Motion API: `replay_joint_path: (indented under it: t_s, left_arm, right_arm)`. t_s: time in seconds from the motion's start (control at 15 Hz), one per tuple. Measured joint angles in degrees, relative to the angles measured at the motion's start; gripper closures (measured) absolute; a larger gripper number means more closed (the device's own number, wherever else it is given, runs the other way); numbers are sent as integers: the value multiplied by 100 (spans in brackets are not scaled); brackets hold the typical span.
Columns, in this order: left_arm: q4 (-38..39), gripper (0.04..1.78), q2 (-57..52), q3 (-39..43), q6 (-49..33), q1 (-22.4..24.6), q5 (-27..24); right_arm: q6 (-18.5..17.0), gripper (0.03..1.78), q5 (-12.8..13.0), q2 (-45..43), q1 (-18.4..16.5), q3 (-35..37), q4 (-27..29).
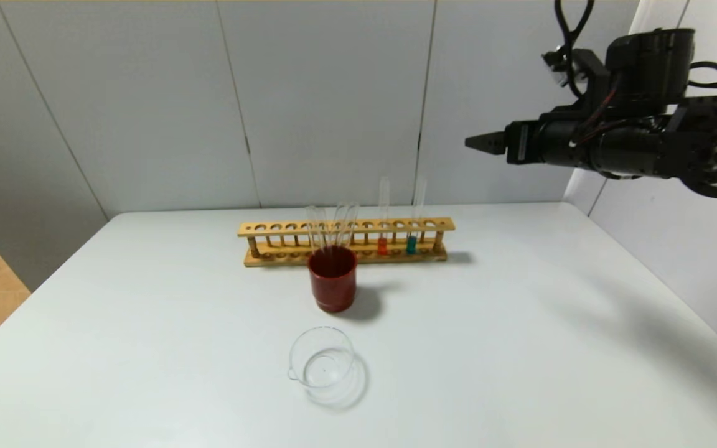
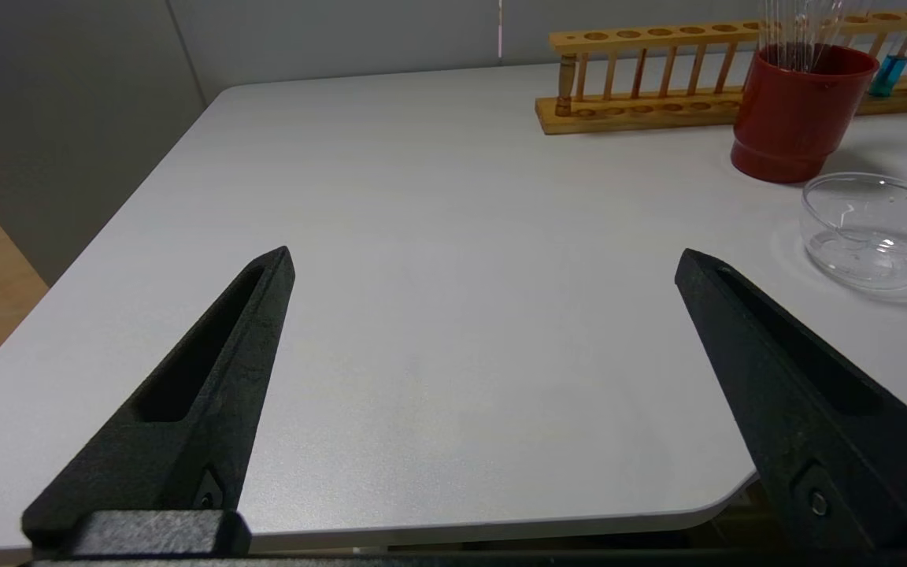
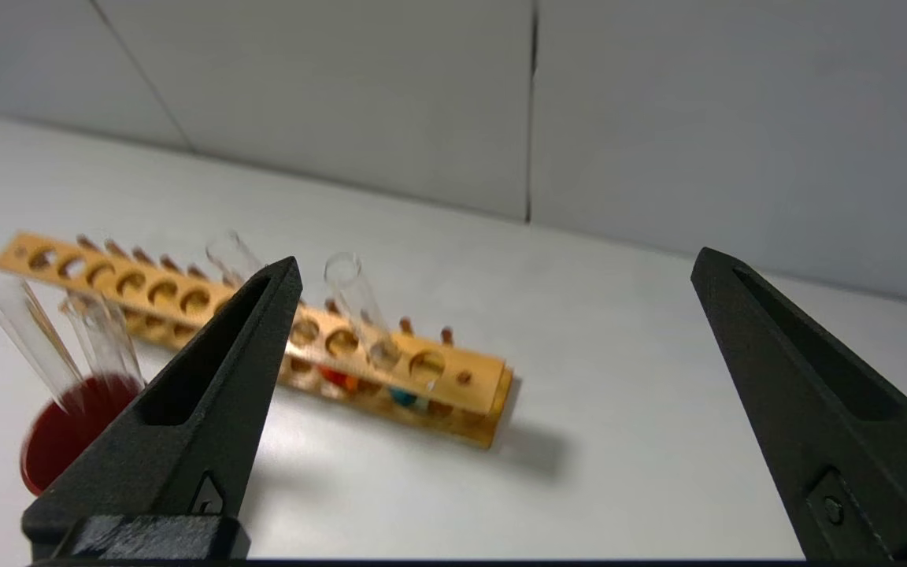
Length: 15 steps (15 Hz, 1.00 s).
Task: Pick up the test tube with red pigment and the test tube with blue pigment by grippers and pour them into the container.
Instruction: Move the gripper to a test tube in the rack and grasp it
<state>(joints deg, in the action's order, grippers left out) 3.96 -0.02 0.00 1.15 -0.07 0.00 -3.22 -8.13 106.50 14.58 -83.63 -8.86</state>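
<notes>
red tube (image 3: 337, 381) partly behind right claw (image 3: 493, 268), rack (image 3: 422, 366) blurred

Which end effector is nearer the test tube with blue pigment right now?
Right. The right end effector hangs open, high above the rack's right end and the test tube with blue pigment. The left end effector, open, is raised at the table's near left edge.

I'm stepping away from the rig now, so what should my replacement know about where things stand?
Right gripper: open, empty, raised high above the table's right side, pointing left.
Left gripper: open, empty, raised over the table's near left part.
Red tube and blue tube: both upright in the wooden rack, side by side near its right end, liquid inside.
Container: in front of the red cup, which holds clear tubes; no colour in it.
Done: nothing yet.
Left: grasp both tubes, pour each into the container.
</notes>
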Motion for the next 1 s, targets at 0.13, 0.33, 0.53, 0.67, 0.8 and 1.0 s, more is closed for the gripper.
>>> replay_joint_path:
  t_s: [0.13, 0.33, 0.53, 0.67, 0.8, 1.0]
  left_arm:
    - [-2, 11, 0, 0, -2, 2, 0]
    - [0, 11, 0, 0, -2, 2, 0]
    - [-2, 11, 0, 0, 0, 2, 0]
    - [-2, 11, 0, 0, -2, 2, 0]
    - [2, 11, 0, 0, -2, 2, 0]
    - [0, 11, 0, 0, -2, 0, 0]
  right_arm:
    - [5, 7, 12, 260, 184, 94, -89]
    - [28, 7, 45, 638, 429, 204, -549]
    - [41, 7, 52, 933, 656, 286, -844]
    - [41, 7, 54, 1059, 716, 301, -845]
    - [46, 7, 67, 1164, 741, 304, -852]
    - [57, 7, 83, 1315, 744, 234, -861]
